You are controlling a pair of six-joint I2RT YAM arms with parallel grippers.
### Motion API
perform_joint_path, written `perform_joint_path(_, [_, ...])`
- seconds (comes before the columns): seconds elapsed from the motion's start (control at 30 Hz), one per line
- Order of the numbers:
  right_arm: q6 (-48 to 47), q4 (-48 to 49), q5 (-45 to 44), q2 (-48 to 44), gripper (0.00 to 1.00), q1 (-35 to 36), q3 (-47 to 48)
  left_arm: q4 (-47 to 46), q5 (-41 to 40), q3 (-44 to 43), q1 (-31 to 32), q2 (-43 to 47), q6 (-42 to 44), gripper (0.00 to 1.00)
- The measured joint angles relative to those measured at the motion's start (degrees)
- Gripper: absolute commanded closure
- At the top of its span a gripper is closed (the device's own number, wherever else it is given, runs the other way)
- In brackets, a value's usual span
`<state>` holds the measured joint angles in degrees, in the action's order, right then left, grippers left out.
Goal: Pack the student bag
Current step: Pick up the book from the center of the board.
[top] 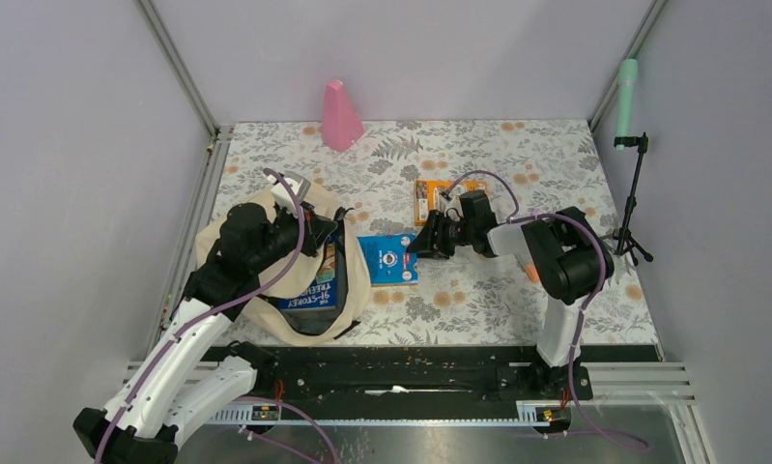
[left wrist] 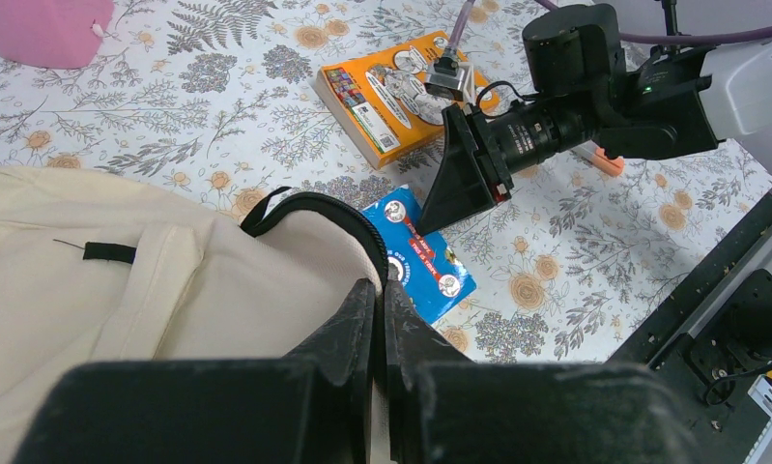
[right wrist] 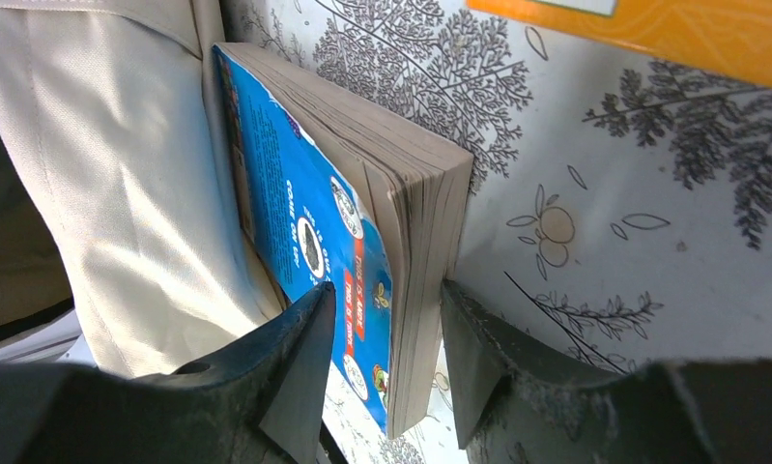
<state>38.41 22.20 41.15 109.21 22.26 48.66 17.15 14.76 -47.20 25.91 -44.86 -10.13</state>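
**Left gripper [top: 309, 235] pinching student bag [top: 355, 280] rim; right gripper [top: 422, 244] part open around blue book [top: 388, 259]**

Top view. Nearest the camera, the left arm [top: 184, 358] and right arm [top: 560, 324] rise from a black rail [top: 401, 375] at the near edge of the floral tabletop [top: 478, 309]. The student bag lies on the left half of the tabletop, mouth open upward. A paperback [top: 314, 290] shows inside it. The left gripper sits at the bag's upper rim. The blue book lies just right of the bag, touching its side, and the right gripper is at the book's right edge. An orange book [top: 430, 198] lies beyond the right gripper. A pink object [top: 341, 116] stands at the far edge. A small orange item [top: 531, 274] lies beside the right arm. A green cylinder [top: 628, 87] is mounted on a stand [top: 635, 208] to the far right.

Left wrist view. The left gripper [left wrist: 382, 285] has its jaws pressed together, with the black-trimmed rim of the student bag [left wrist: 169, 280] running in between them. Beyond the rim, the blue book [left wrist: 440, 280] lies with the right gripper [left wrist: 440, 208] upon it. The orange book [left wrist: 382, 106] lies farther off.

Right wrist view. The right gripper [right wrist: 386, 290] has its jaws part open around a corner of the blue book [right wrist: 304, 193], one finger at the cover and the other at the opposite face. The book's far edge rests against the student bag [right wrist: 121, 174]. The orange book [right wrist: 652, 29] shows at the upper corner.
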Motion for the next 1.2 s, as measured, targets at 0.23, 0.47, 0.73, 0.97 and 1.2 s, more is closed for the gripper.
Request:
perform_joint_path(0.23, [1.53, 3.21, 0.04, 0.90, 0.61, 0.81, 0.07, 0.00, 0.00, 0.00, 0.00, 0.00, 0.00, 1.00])
perform_joint_path(0.47, [3.69, 5.68, 0.02, 1.01, 0.92, 1.44, 0.04, 0.00, 0.00, 0.00, 0.00, 0.00, 0.00, 1.00])
perform_joint_path(0.73, [3.78, 7.52, 0.11, 1.01, 0.88, 2.93, -0.04, 0.00, 0.02, 0.00, 0.00, -0.35, 0.00, 1.00])
perform_joint_path(0.97, [3.28, 9.97, 0.55, 1.22, 0.74, 4.66, -0.04, -0.02, 0.04, 0.00, 0.00, -0.37, 0.00, 1.00])
perform_joint_path(1.2, [3.85, 14.16, 0.59, 3.52, 0.62, 5.38, -0.04, -0.02, 0.07, 0.00, 0.00, -0.66, -0.02, 1.00])
